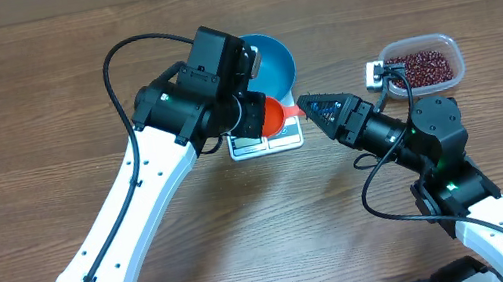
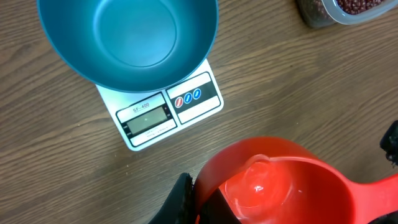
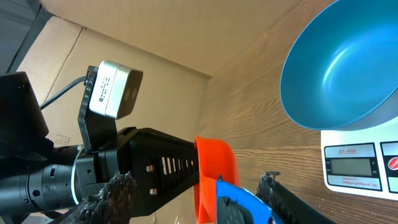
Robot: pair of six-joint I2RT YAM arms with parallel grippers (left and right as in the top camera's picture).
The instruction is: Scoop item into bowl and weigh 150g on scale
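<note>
The empty blue bowl [image 1: 271, 62] [image 2: 127, 37] [image 3: 342, 68] stands on the white scale [image 1: 267, 142] [image 2: 165, 112] [image 3: 354, 158]. My left gripper [image 1: 253, 115] [image 2: 193, 200] is shut on the rim of the empty orange-red scoop [image 1: 274, 115] [image 2: 280, 180] [image 3: 214, 165], held just in front of the scale. My right gripper [image 1: 308, 105] [image 3: 194, 180] points at the scoop's handle. Its fingers [image 3: 106, 196] stand apart on either side of the handle, with a blue strip between them. The dark red beans [image 1: 419, 67] [image 2: 360, 5] lie in a clear tub at the right.
The clear plastic tub [image 1: 450, 54] [image 2: 311, 15] sits at the table's right, with the right arm's small white camera in front of its left side. In the right wrist view, the left arm's black body and white camera [image 3: 112, 90] fill the left side. Cardboard walls stand behind the table.
</note>
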